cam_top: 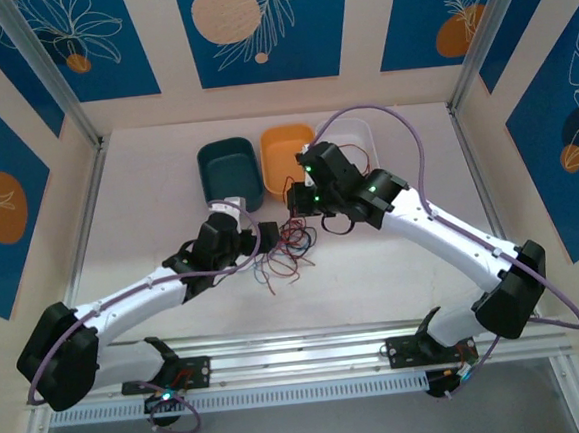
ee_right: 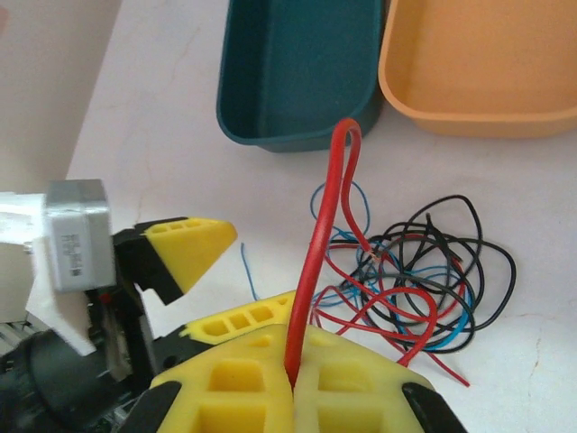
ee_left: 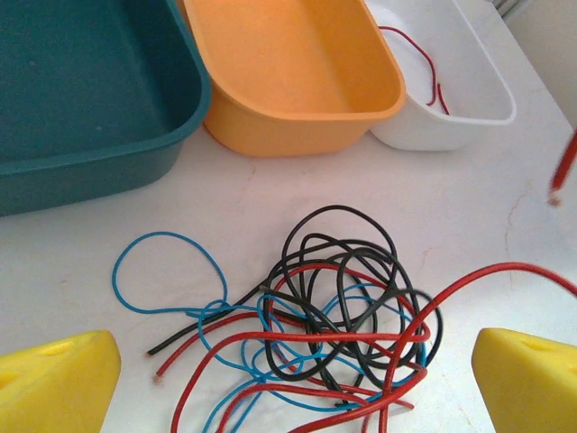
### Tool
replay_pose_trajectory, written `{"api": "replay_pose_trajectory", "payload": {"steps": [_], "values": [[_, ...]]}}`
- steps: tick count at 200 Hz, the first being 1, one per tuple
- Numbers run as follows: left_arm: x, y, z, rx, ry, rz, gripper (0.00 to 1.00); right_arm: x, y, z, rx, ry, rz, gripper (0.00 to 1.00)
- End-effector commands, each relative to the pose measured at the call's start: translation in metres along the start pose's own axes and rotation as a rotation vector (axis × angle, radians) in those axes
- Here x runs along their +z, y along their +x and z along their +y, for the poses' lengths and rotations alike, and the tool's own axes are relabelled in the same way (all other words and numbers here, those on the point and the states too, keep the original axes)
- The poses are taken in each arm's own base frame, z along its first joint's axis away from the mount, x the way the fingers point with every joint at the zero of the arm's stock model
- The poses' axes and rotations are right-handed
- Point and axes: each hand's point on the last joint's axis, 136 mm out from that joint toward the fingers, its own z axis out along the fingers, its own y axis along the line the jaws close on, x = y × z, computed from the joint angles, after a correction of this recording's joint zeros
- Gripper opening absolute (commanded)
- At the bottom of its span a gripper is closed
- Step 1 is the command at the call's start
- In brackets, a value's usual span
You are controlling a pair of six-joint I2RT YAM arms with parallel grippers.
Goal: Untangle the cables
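Now, from above: the white table [cam_top: 149, 217] carries three bins in a row toward its far edge, a teal bin [cam_top: 206, 178], an orange bin [cam_top: 264, 148] and a white bin [cam_top: 368, 128]. The cables [cam_top: 285, 257] lie in a loose tangle near the middle of the table, just on the near side of the bins. The left gripper [cam_top: 239, 238] sits beside the tangle on its left. The right gripper [cam_top: 299, 204] hangs at its far side, close to the orange bin.

Over to the left wrist: the left gripper [ee_left: 296, 352] stands wide, one yellow finger [ee_left: 54, 383] in each bottom corner and nothing in its grasp. Between the fingers lies the knot of cables [ee_left: 334, 334], black, red and blue loops crossing each other, with one blue loop thrown out to the left. Beyond it are the teal bin [ee_left: 90, 176], the orange bin [ee_left: 288, 131] and the white bin [ee_left: 442, 131], with a loose red strand [ee_left: 424, 59] lying inside the white one.

And the right wrist: the right gripper [ee_right: 293, 383] is clamped tight on a red cable [ee_right: 329, 207], which rises from the pinched fingers, arches over and drops back into the tangle [ee_right: 415, 280] on the table. The teal bin [ee_right: 288, 135] and orange bin [ee_right: 469, 122] sit beyond, and a yellow finger of the left gripper [ee_right: 189, 244] shows at the left.
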Motion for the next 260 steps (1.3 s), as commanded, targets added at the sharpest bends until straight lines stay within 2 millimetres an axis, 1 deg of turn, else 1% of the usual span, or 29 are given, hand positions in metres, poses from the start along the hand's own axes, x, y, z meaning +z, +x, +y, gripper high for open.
{"api": "replay_pose_trajectory", "payload": {"steps": [1,45,77,99,132,195,233,260], "values": [[0.001,-0.007,-0.007,-0.018,0.036,-0.012,1.0,-0.031,-0.014,0.017,-0.041,-0.054,-0.04,0.0],[0.009,0.001,-0.008,-0.017,0.046,0.018,1.0,-0.059,-0.031,0.03,-0.089,-0.095,-0.099,0.0],[0.017,0.01,-0.01,-0.014,0.056,0.057,1.0,-0.079,-0.05,0.04,-0.133,-0.119,-0.157,0.0],[0.021,0.015,-0.012,-0.012,0.068,0.08,1.0,-0.091,-0.062,0.044,-0.157,-0.117,-0.195,0.0],[0.025,0.022,-0.009,-0.014,0.066,0.099,1.0,-0.111,-0.079,0.052,-0.189,-0.132,-0.251,0.0],[0.031,0.036,-0.003,-0.018,0.051,0.139,1.0,-0.144,-0.106,0.069,-0.249,-0.165,-0.34,0.0],[0.033,0.043,0.002,-0.025,0.041,0.15,1.0,-0.159,-0.123,0.074,-0.283,-0.15,-0.388,0.0],[0.034,0.045,0.003,-0.021,0.037,0.155,1.0,-0.166,-0.137,0.074,-0.298,-0.13,-0.426,0.0]]}}
